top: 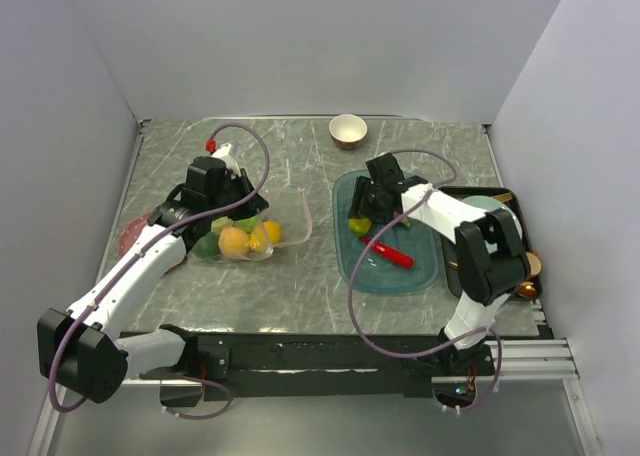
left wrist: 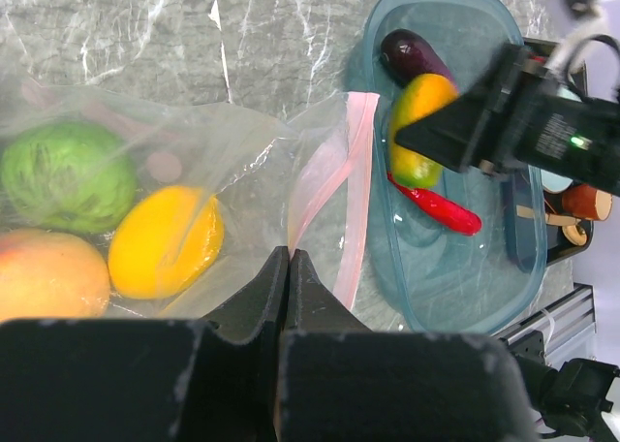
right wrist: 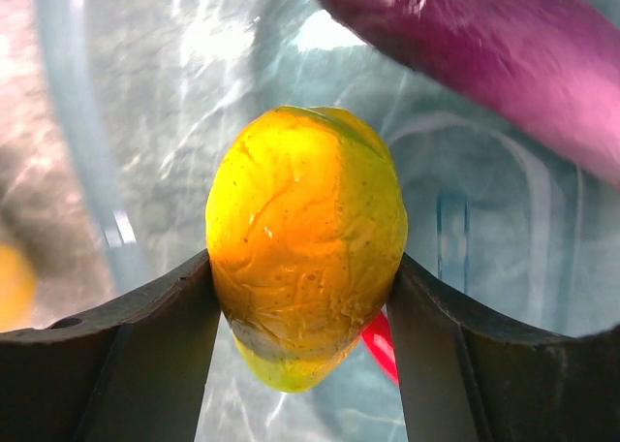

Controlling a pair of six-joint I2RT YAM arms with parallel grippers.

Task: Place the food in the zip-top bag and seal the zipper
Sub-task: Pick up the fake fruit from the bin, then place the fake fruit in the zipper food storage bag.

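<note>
**Surface.** The surface [top: 300,286] is walled at 9, 12 and 3 o'clock. Open room runs through its centre, between the two work areas.

**Tray.** In the top view the tray [top: 385,279] sits at 3 o'clock of centre. A bowl [top: 348,130] stands at its 12 o'clock, well apart and outside the transfer path.

**Bag.** The bag [top: 292,214] lies at 9 o'clock of the tray, near it but apart, with its mouth facing 3 o'clock. This orientation gives the shortest route from the tray.

**Left tool.** The left tool [left wrist: 289,258] has its jaws pressed together on the bag film just beside the zipper [left wrist: 356,171]. The grip is judged to hold the mouth raised and steady for loading.

**Right tool.** The right tool [right wrist: 305,297] is clamped across the middle of a yellow fruit [right wrist: 305,248] over the tray, both ends protruding. Whether the fruit is clear of the tray floor cannot be confirmed.

**Food.**
- Loaded: a cabbage [left wrist: 66,175] and two orange-yellow fruits [left wrist: 165,243] rest inside the bag.
- Not loaded: the eggplant [left wrist: 412,52] and chili [left wrist: 441,209] lie in the tray.

**Clearances.**
- Travel toward 9 o'clock must clear the tray rim.
- The mouth looks narrow and the left tool occupies one side, so entry calls for care.
- Sealing is not yet due.
</note>
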